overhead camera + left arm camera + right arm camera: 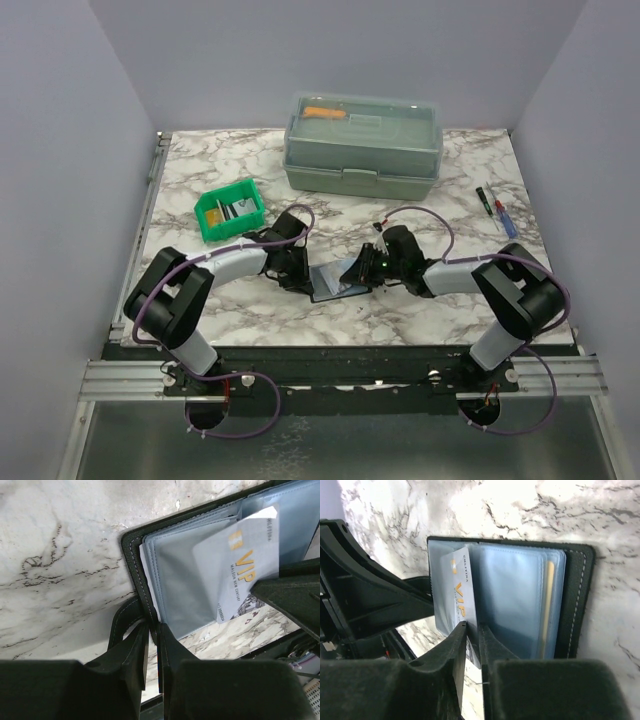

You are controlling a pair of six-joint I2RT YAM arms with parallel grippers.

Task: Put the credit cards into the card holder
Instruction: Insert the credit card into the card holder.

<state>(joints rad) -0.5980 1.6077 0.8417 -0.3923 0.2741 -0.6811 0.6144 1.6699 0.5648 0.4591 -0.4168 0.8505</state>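
Observation:
The card holder (332, 283) lies open on the table between my two grippers, its see-through pockets facing up. My left gripper (153, 628) is shut on the holder's black stitched edge (134, 565). My right gripper (473, 628) is shut on a grey-silver credit card marked VIP (458, 594), whose far end lies partly in a pocket at the holder's left side. The same card shows in the left wrist view (239, 570). A yellowish card (548, 605) sits inside a pocket further right. More cards lie in the small green bin (230, 213).
A big grey-green lidded toolbox (362, 146) stands at the back of the table. Two pens (497, 212) lie at the right. The green bin is just behind the left arm. The table's front edge is close to both grippers.

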